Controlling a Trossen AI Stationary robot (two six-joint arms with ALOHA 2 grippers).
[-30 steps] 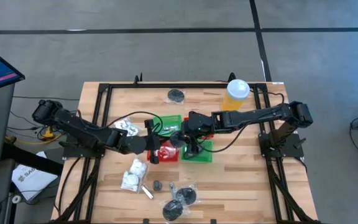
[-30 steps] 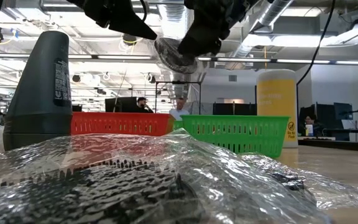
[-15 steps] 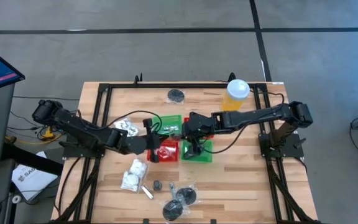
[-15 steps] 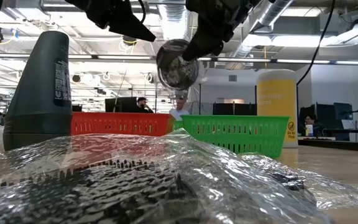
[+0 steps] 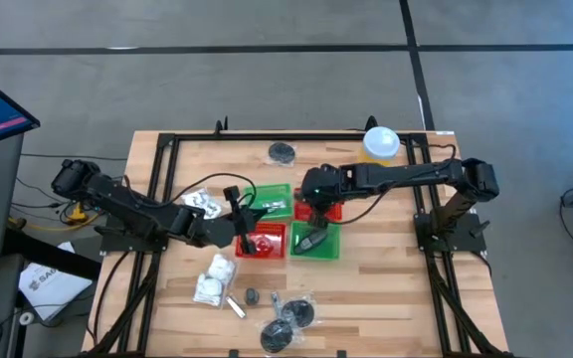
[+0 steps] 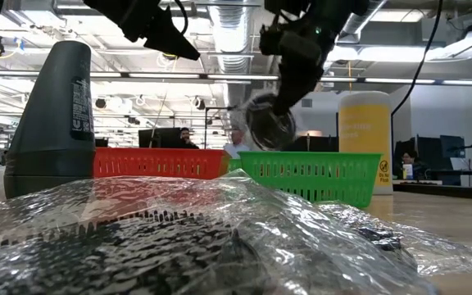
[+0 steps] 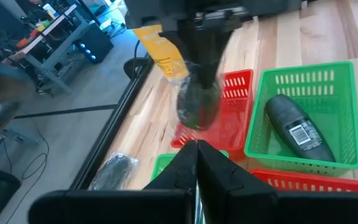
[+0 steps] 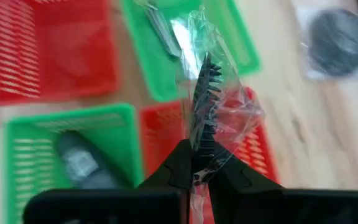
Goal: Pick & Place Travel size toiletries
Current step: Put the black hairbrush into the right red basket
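My right gripper is pinched tight on a wrapped dark disc. The disc sits edge-on, its long axis running straight out from my fingertips, hanging over the red basket and green basket. My left gripper is closed on nothing, just beside them. Wooden table, big open workshop behind.

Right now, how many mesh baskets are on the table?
4, in a square mid-table: left-side green basket, left-side red basket, right-side red basket, right-side green basket. None seem hidden.
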